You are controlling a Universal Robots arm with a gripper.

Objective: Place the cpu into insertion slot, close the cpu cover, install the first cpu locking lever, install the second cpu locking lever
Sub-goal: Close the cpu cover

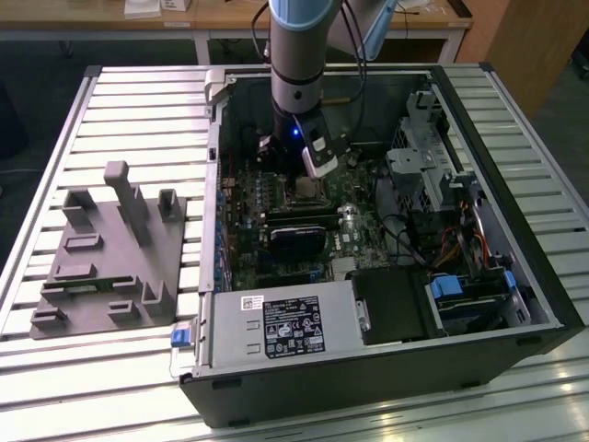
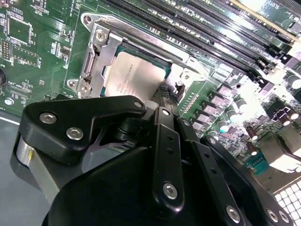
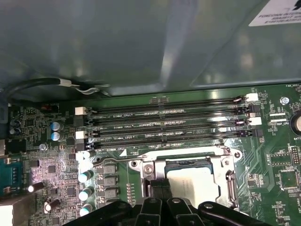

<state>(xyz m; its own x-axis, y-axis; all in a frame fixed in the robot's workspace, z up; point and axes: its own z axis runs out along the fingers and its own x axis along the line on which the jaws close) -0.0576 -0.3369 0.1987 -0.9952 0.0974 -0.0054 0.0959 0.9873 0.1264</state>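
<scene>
Black end effector [image 2: 162, 101] hangs just beside cpu [image 2: 136, 75] seated in insertion slot [image 2: 95, 63].

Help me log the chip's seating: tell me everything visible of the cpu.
The cpu is a small, flat, square chip with a dull grey metal face bearing faint print. It lies flat in the insertion slot, ringed by a silver metal frame on the green circuit board. In both wrist views the black gripper stands at one of its edges and hides that side. Whether they touch cannot be told.
</scene>
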